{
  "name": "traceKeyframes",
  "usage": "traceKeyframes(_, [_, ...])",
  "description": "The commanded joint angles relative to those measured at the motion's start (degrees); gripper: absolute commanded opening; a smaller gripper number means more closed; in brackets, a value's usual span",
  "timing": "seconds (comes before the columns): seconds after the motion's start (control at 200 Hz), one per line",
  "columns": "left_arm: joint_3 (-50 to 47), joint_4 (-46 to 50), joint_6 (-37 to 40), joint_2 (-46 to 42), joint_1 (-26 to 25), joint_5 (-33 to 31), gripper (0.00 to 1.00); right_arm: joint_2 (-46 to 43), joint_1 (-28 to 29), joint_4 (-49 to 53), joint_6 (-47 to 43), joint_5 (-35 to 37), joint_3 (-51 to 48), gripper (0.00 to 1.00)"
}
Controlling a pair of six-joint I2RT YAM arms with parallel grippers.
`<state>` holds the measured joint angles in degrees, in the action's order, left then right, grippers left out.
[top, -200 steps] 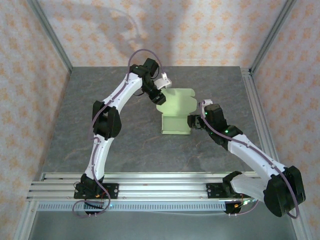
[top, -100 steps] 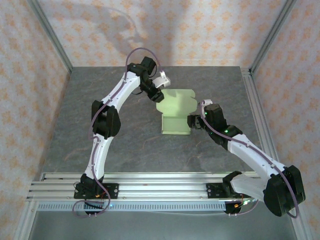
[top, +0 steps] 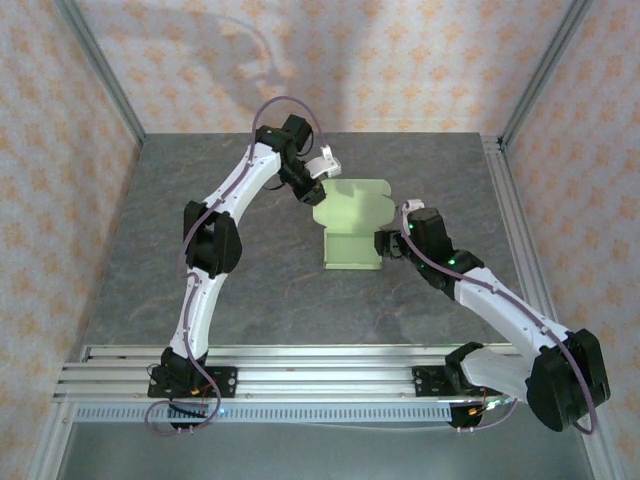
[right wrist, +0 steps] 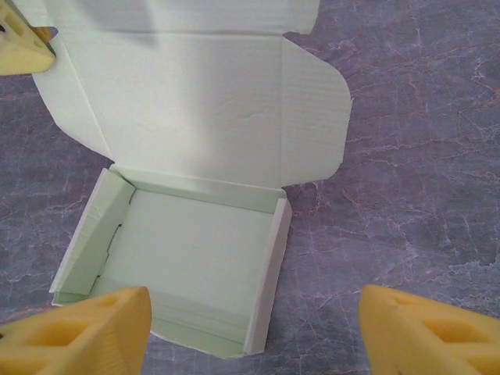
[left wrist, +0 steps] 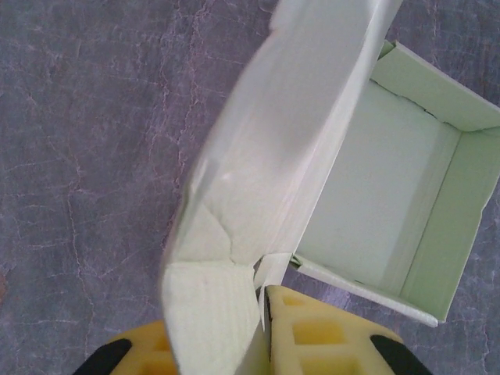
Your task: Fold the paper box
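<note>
The paper box [top: 350, 246] is a pale yellow-green tray on the grey table, with its lid [top: 352, 200] raised at the far side. In the left wrist view the lid's corner flap [left wrist: 215, 312] runs down between the yellow fingers [left wrist: 328, 336], which pinch its edge. My left gripper [top: 318, 186] is at the lid's far left corner, shut on that flap. My right gripper [top: 385, 243] stands open at the tray's right wall [right wrist: 266, 273], straddling it, with one fingertip [right wrist: 78, 328] over the tray floor and the other over bare table. The tray's inside [right wrist: 187, 250] is empty.
Grey marbled tabletop [top: 253, 261] lies all round the box. Metal frame rails run along the right edge [top: 515, 230] and across the near edge [top: 320, 365]. Patterned walls close in the back and sides.
The left gripper's jaws have closed onto the lid's corner flap and its wrist has shifted slightly. The lid and tray stay where they were. The right arm has not moved.
</note>
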<state>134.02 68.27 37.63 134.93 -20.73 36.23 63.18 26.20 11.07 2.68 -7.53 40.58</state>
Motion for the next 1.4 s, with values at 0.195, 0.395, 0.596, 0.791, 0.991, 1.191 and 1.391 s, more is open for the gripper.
traceKeyframes(0.195, [1.76,3.69,2.23,0.48,0.17,0.25,0.14,-0.16,-0.34,-0.62,-0.48,0.57,0.29,0.7])
traceKeyframes(0.395, [1.68,3.6,2.02,0.6,0.17,0.52,0.19,-0.16,-0.36,-0.72,-0.52,0.47,0.29,0.7])
traceKeyframes(0.596, [1.73,3.27,1.69,1.38,0.16,0.95,0.22,-0.16,-0.36,-0.62,-0.44,0.53,0.25,0.7])
traceKeyframes(0.791, [1.72,3.33,1.73,1.89,0.16,1.26,0.23,-0.16,-0.32,-0.66,-0.39,0.51,0.16,0.7])
traceKeyframes(0.991, [1.78,3.51,1.66,2.0,0.16,1.65,0.19,-0.15,-0.35,-0.63,-0.27,0.48,0.16,0.7])
traceKeyframes(1.191, [1.76,3.86,2.08,1.83,0.16,2.0,0.09,-0.16,-0.3,-0.64,-0.32,0.68,0.18,0.7])
traceKeyframes(1.391, [1.56,5.14,2.97,1.31,0.16,1.02,0.05,-0.32,-0.33,-0.23,-0.56,0.98,0.72,0.7])
